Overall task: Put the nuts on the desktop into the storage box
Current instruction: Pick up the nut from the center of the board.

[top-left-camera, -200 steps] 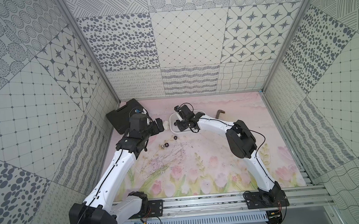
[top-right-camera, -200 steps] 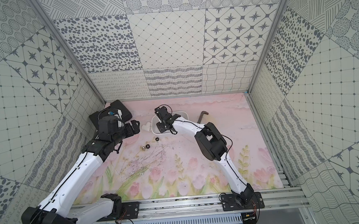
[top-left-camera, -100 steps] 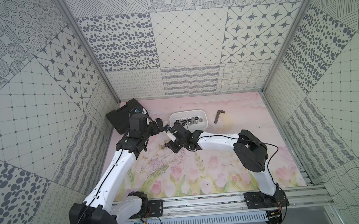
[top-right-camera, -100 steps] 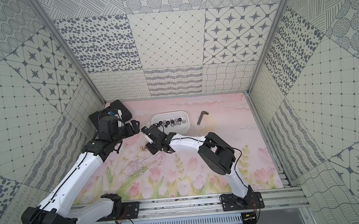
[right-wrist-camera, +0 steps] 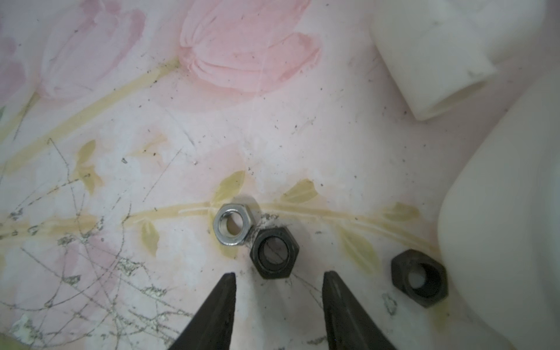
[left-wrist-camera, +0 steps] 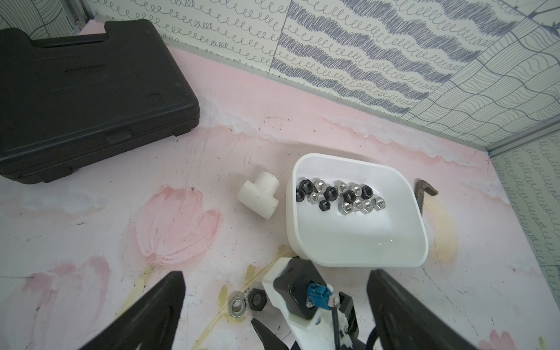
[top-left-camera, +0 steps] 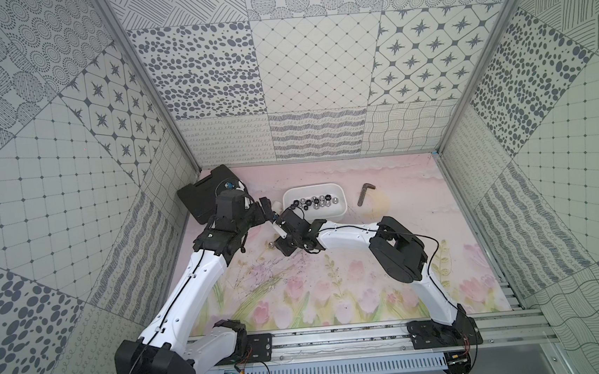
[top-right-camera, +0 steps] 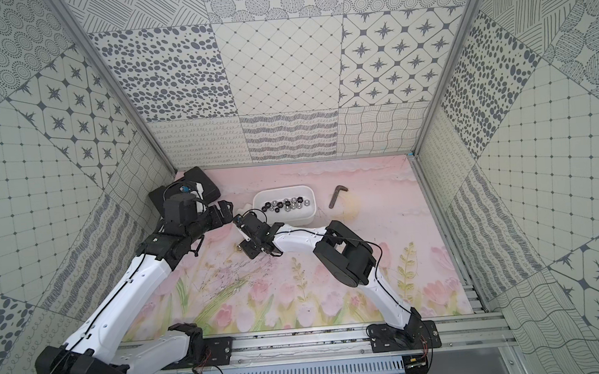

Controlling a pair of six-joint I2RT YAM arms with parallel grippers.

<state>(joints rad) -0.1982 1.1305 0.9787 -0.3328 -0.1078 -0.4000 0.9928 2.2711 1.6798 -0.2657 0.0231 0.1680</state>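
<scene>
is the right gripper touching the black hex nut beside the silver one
Apart. The right wrist view shows bare pink desktop between each fingertip of the open right gripper and the matte black hexagonal metal nut.

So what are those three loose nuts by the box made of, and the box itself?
The silver nut looks like bright plated steel: shiny, glinting facets. The black nut beside it and the second black nut seem metal too, with a dull matte finish. The box is probably glossy white plastic: smooth rounded walls, soft reflections inside.
</scene>
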